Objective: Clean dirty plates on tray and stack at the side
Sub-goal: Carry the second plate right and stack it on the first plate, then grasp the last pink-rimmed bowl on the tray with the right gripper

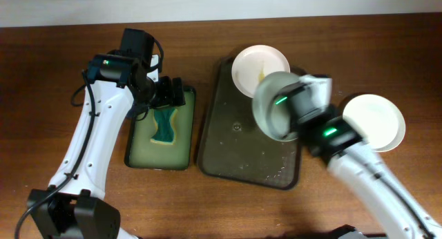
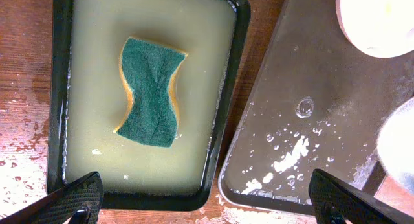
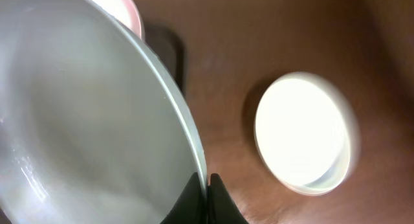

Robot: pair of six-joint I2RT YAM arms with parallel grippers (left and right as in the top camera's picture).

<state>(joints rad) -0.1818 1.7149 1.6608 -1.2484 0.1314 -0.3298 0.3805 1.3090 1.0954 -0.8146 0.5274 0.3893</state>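
Three white plates show. One plate [image 1: 259, 68] with a yellowish smear sits at the far end of the dark brown tray [image 1: 235, 142]. My right gripper [image 3: 207, 197] is shut on the rim of a second plate [image 1: 275, 106], held tilted above the tray's right side; it fills the left of the right wrist view [image 3: 84, 120]. A third plate [image 1: 376, 121] rests on the table to the right of the tray, also in the right wrist view [image 3: 303, 133]. My left gripper [image 2: 204, 201] is open above the sponge tray, holding nothing.
A smaller black-rimmed tray [image 1: 135, 153] with greenish liquid holds a teal sponge [image 1: 166, 125], left of the brown tray. The sponge [image 2: 150, 91] lies in its middle. Water droplets [image 2: 291, 153] wet the brown tray and the wooden table.
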